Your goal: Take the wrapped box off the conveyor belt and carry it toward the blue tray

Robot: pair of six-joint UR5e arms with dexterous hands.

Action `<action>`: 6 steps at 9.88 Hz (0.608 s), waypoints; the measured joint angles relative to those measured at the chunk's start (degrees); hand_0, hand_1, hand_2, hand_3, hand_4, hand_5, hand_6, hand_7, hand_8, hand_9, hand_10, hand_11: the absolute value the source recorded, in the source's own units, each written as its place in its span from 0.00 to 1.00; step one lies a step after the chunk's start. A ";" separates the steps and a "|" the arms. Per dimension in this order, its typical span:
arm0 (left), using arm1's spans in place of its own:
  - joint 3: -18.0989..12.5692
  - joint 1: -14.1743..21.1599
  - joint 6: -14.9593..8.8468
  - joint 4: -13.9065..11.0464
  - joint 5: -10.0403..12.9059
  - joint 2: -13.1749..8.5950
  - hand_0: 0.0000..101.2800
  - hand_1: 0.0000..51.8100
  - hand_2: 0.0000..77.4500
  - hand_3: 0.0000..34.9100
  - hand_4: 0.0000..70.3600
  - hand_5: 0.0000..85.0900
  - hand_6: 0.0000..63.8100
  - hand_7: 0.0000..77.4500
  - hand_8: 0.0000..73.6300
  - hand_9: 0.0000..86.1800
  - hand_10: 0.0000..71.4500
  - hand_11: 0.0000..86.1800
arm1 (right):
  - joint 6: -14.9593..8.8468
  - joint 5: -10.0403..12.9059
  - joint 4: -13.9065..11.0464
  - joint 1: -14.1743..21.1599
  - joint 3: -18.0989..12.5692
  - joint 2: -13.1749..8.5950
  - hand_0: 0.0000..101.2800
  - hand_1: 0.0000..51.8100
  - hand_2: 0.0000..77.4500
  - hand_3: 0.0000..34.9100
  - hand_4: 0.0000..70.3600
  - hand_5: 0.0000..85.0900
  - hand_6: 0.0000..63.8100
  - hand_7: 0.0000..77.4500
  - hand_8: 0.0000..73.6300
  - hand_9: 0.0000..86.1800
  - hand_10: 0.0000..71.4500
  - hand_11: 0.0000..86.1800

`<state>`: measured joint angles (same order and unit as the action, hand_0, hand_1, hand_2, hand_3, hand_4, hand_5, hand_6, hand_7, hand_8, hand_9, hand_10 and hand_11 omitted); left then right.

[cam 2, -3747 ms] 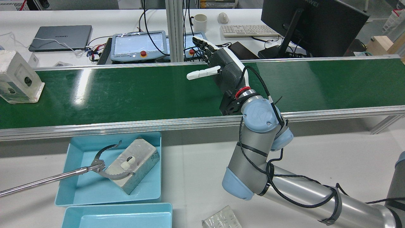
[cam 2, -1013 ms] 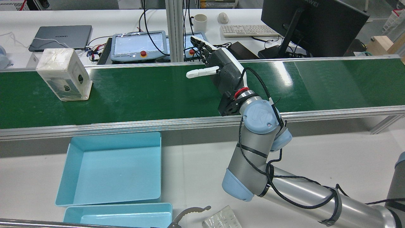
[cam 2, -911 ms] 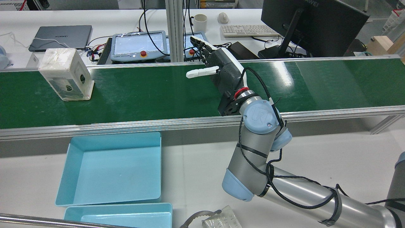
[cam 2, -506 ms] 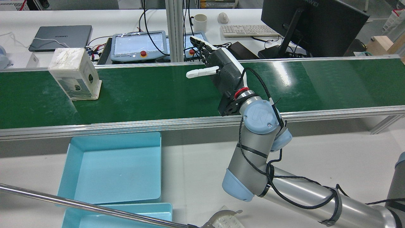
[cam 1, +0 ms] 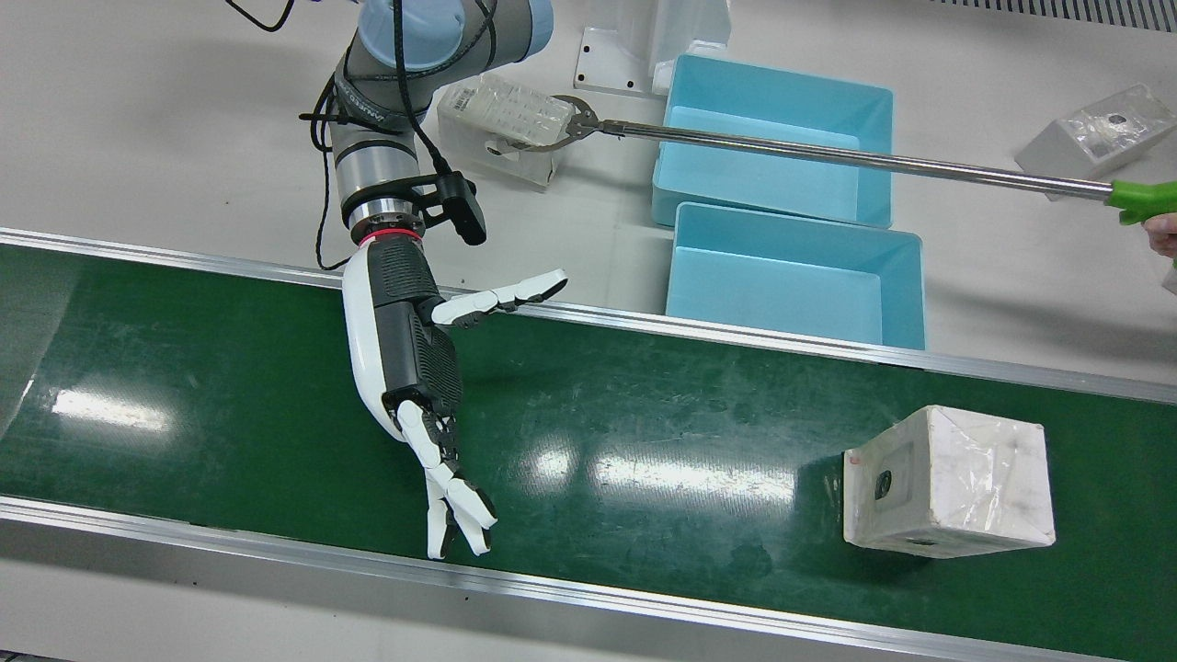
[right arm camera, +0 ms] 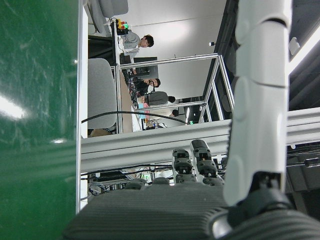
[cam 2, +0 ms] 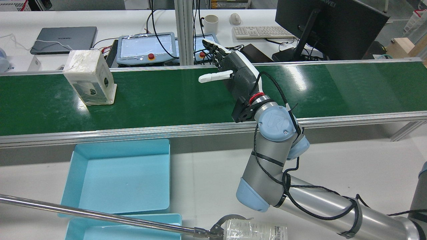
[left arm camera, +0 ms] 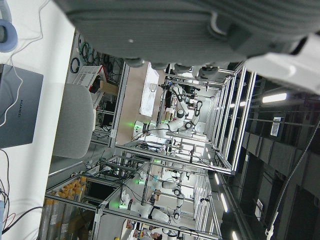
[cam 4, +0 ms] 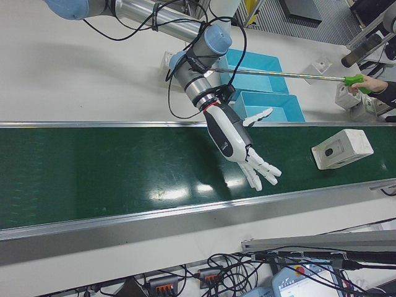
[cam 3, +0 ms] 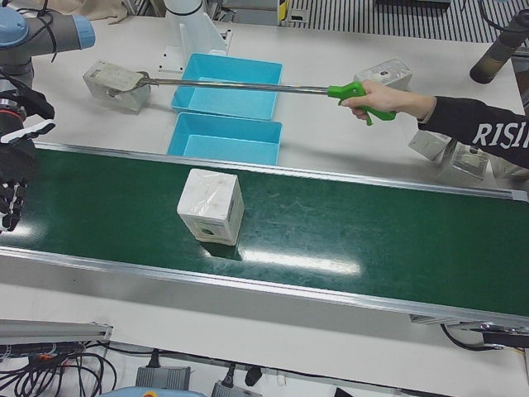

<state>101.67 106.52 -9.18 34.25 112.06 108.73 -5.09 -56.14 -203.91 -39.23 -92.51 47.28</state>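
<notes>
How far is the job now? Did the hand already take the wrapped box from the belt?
Nothing is done yet. The wrapped box stands on the green conveyor belt, apart from the right hand, which hovers open over the belt and holds nothing. Left to do: grasp the box, lift it and carry it toward the blue tray, which is empty. The left hand appears only in its own camera; it is open.
</notes>
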 joint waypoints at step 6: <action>0.00 0.00 0.00 0.00 0.00 0.00 0.00 0.00 0.01 0.00 0.00 0.01 0.01 0.01 0.01 0.01 0.01 0.01 | -0.02 0.06 0.07 0.16 -0.06 0.15 0.48 0.26 0.04 0.00 0.12 0.14 0.03 0.03 0.00 0.01 0.00 0.01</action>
<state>101.67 106.52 -9.18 34.25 112.06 108.73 -5.11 -56.08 -203.84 -39.07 -92.56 47.43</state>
